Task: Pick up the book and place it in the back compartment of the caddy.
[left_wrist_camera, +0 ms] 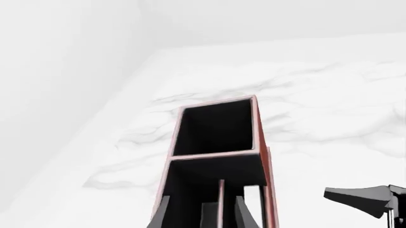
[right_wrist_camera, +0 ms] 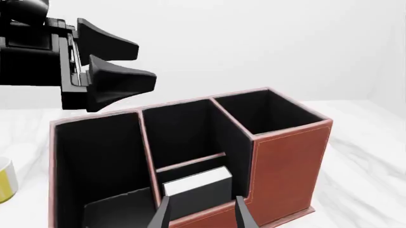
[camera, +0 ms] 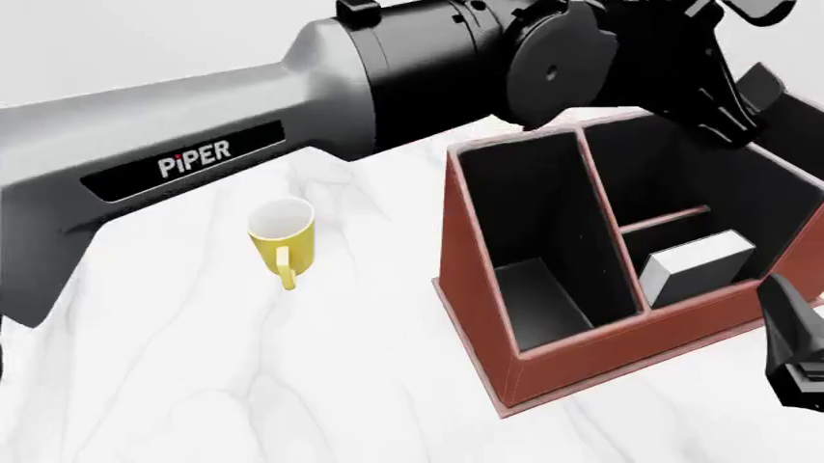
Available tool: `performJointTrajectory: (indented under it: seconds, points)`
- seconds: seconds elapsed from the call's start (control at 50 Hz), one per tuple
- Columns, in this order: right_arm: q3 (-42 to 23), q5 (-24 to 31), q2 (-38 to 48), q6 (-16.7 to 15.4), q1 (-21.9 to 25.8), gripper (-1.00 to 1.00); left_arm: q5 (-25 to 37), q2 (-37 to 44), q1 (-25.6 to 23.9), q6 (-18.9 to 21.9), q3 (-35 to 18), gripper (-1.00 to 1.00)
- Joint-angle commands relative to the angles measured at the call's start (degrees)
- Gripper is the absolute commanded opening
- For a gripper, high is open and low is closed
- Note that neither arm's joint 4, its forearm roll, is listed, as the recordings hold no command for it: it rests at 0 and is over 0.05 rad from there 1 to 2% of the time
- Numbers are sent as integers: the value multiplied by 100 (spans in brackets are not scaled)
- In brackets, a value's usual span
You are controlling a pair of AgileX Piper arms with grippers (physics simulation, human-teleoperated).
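Note:
The book [camera: 696, 265] stands upright with its white page edges showing, inside the caddy [camera: 566, 357]. It rests in the small black-lined back compartment [right_wrist_camera: 193, 190], between the short cross-bar and the low rim. My left gripper [right_wrist_camera: 117, 61] hovers open and empty above the caddy's far side; it appears in the front view as left gripper [camera: 734, 96]. My right gripper [right_wrist_camera: 203, 216] stands open and empty just outside the low rim, close to the book [right_wrist_camera: 199, 183]. The left wrist view looks down into the caddy [left_wrist_camera: 263, 156]; the book shows there as a narrow white strip.
A yellow mug [camera: 284, 236] stands on the white marble table [camera: 258, 386] to the left of the caddy. The left arm's thick grey link [camera: 258, 125] spans the top of the front view. The right gripper [left_wrist_camera: 364, 199] shows beside the caddy in the left wrist view.

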Motion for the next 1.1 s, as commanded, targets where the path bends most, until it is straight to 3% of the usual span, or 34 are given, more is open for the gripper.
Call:
performJointTrajectory:
  seconds: [0.02, 0.24, 0.26, 0.3, 0.4, 0.42, 0.5, 0.52, 0.62, 0.74, 0.84, 0.94, 1.0, 1.04, 1.1]
  points:
    - [0, -60, 73, -20, -51, 100, -263, -1141, 57, 286, 1196, 100]
    - [-13, -481, 682, 214, -62, 100, -797, -1457, 310, 329, 2087, 100]
    - [-250, -57, 322, 100, 7, 100, -870, -1495, 355, 276, 2188, 100]
    - [-385, 127, 206, 40, 14, 100, -919, -1518, 360, 280, 2256, 100]
    - [-1397, 970, -53, 13, 205, 100, -1117, -1637, 423, 193, 2518, 100]
    - [-1716, 1226, -164, -103, 237, 100, -1176, -1657, 443, 190, 2585, 100]
    - [-2841, 1886, -261, -67, 370, 100, -1360, -1700, 543, 133, 2751, 100]
    - [-2844, 1891, -262, -67, 370, 100, -1361, -1700, 543, 133, 2752, 100]
    - [-4364, 2782, -468, -268, 498, 100, -1563, -1783, 684, 35, 2948, 100]
    - [-5813, 3650, -560, -683, 365, 100, -1824, -1881, 921, 38, 3253, 100]
    - [-6590, 4142, -573, -730, 216, 100, -2022, -2084, 1038, 64, 3596, 100]
    - [-7150, 4570, -575, -697, -16, 100, -2567, -2671, 1083, 61, 4476, 100]
    - [-7418, 4998, -575, -846, 14, 100, -3029, -3182, 1153, 123, 5210, 100]
    - [-7521, 5176, -575, -817, -11, 100, -3482, -3518, 1366, 398, 5646, 100]
    - [-7546, 5339, -575, -660, -22, 100, -4203, -4781, 1546, 735, 6611, 100]
